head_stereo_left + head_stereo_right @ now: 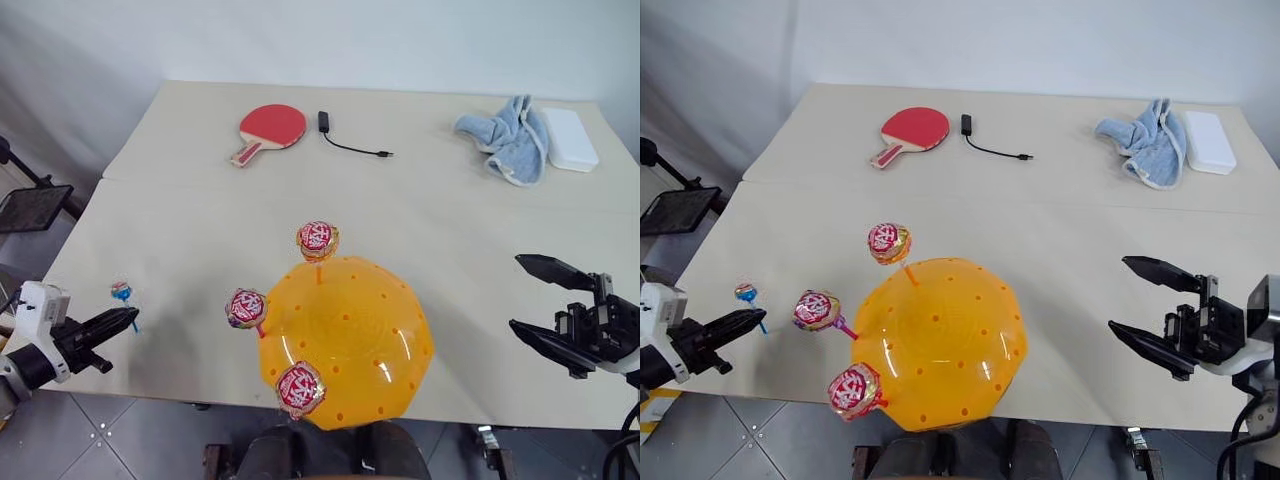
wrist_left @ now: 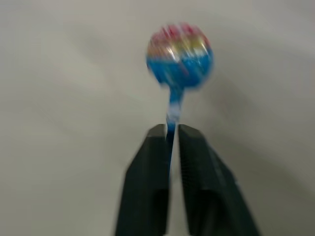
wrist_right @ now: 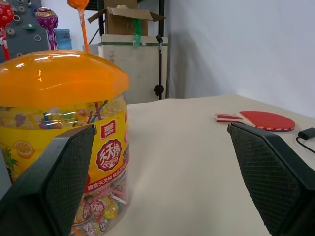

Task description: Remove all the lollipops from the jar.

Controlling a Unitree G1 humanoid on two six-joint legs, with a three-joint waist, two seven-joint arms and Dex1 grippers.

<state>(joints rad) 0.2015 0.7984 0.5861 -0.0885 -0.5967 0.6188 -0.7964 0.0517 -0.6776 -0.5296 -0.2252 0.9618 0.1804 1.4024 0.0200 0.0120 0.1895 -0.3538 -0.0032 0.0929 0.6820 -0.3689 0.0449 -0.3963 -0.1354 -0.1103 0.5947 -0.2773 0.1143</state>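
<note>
The jar (image 1: 345, 335) stands at the table's near edge, its domed orange lid dotted with holes and its printed side (image 3: 59, 147) facing the right wrist view. Three lollipops stand upright in the lid: one on an orange stick (image 1: 317, 239), one on a pink stick (image 1: 246, 308) and a red one (image 1: 300, 389). My left gripper (image 1: 128, 318) is low over the table's left front corner, shut on the stick of a blue lollipop (image 2: 179, 56) whose head points away from the fingers. My right gripper (image 1: 517, 292) hangs wide open to the right of the jar, holding nothing.
At the back of the table lie a red table tennis paddle (image 1: 270, 128), a black cable with a plug (image 1: 345, 142), a crumpled blue towel (image 1: 510, 140) and a white box (image 1: 570, 138). A seam crosses the tabletop (image 1: 200, 230) behind the jar.
</note>
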